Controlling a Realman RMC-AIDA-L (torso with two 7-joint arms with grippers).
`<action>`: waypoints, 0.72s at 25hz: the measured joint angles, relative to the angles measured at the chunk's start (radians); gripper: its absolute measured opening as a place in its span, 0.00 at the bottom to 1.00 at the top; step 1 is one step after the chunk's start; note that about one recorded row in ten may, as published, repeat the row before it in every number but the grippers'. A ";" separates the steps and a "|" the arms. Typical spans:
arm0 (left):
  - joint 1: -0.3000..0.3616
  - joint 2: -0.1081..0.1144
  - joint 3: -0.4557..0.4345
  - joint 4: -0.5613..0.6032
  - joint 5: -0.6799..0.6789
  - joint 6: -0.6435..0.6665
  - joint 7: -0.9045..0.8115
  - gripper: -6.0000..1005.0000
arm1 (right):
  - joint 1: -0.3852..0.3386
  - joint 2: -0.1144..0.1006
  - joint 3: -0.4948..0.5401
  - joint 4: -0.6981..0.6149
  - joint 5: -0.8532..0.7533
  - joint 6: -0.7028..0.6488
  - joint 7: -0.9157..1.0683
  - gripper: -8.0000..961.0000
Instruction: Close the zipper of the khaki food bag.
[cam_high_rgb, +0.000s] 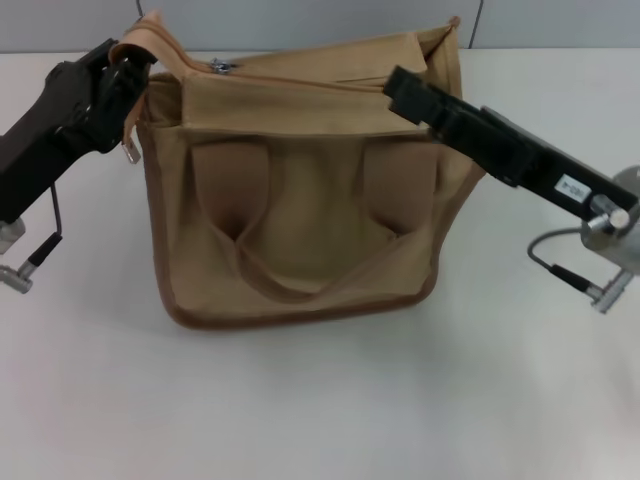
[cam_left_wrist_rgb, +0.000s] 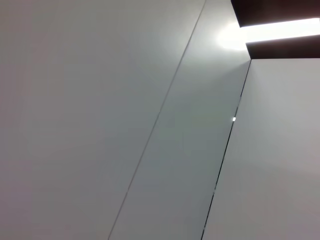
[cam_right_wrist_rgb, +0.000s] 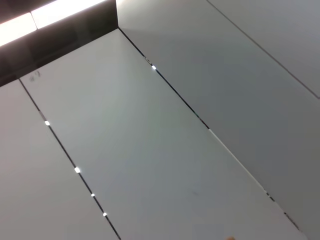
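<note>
- My left gripper (cam_high_rgb: 128, 62) is at the bag's top left corner, jaws pinched together on the tan trim flap (cam_high_rgb: 150, 38) that sticks up there.
- My right gripper (cam_high_rgb: 400, 88) sits on the bag's top right edge, tip pressed vs the canvas near the right wall; can't tell if those jaws are apart or together, tip is seen end-on.
- The khaki food bag (cam_high_rgb: 300, 190) stands upright mid-table, front face toward me, roughly centred btw my two arms.
- The zipper (cam_high_rgb: 300, 78) runs along the top panel from left corner toward the right; silver pull tab (cam_high_rgb: 221, 66) sits near the left end, just right of my left gripper, not touched by either tip.
- Edges/room: the top right corner of the bag gapes up in a peak (cam_high_rgb: 445, 35); the track right of the pull lies open to reach until my right arm crosses it.
- Count: 1 bag, 1 zipper pull, 2 handle straps (cam_high_rgb: 300, 270) hanging down the front, 2 grippers, 1 small metal tag (cam_high_rgb: 130, 152) dangling at the left side.
- Around: white table (cam_high_rgb: 320, 400) on all sides of the bag w/ wide room front, left & right; grey wall panels behind.
- Both wrist views show only grey panels and seams, no bag.
</note>
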 joint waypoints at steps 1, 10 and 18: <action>-0.002 0.000 0.001 0.000 0.000 -0.002 0.000 0.04 | 0.008 0.000 0.001 -0.001 0.000 0.011 0.001 0.73; -0.019 -0.002 0.014 -0.007 0.004 -0.083 0.009 0.04 | 0.059 0.005 -0.004 -0.024 0.024 0.078 0.046 0.72; -0.009 0.003 -0.004 -0.007 -0.001 -0.204 -0.057 0.04 | 0.107 0.002 -0.013 -0.028 0.019 0.199 0.114 0.72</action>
